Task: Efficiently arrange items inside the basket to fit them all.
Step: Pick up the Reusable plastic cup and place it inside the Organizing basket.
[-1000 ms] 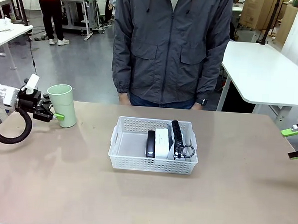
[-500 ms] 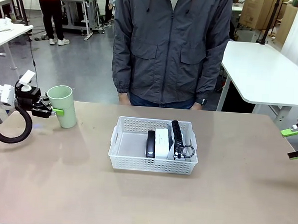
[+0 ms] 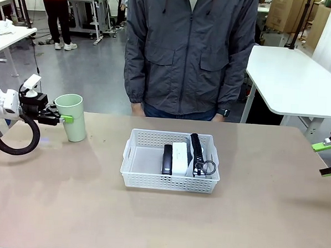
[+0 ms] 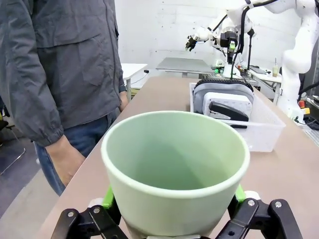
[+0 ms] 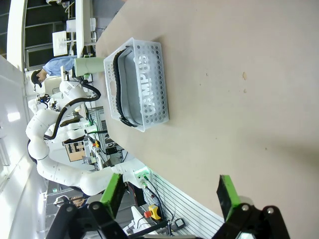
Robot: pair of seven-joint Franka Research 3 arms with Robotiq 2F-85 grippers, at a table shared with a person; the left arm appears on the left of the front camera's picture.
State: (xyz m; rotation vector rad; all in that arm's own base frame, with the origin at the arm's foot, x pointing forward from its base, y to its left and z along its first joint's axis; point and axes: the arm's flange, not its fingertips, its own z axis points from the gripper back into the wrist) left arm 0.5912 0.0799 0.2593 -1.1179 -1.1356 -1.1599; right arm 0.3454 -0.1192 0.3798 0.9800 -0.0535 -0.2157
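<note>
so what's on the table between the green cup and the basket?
Nothing: in the front view the stretch of table between the pale green cup and the white basket is bare.

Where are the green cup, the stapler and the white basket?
green cup (image 3: 72, 119), front view, on its outer wall.
stapler (image 3: 167, 159), front view, on its black top.
white basket (image 3: 168, 181), front view, on its near perforated wall.
</note>
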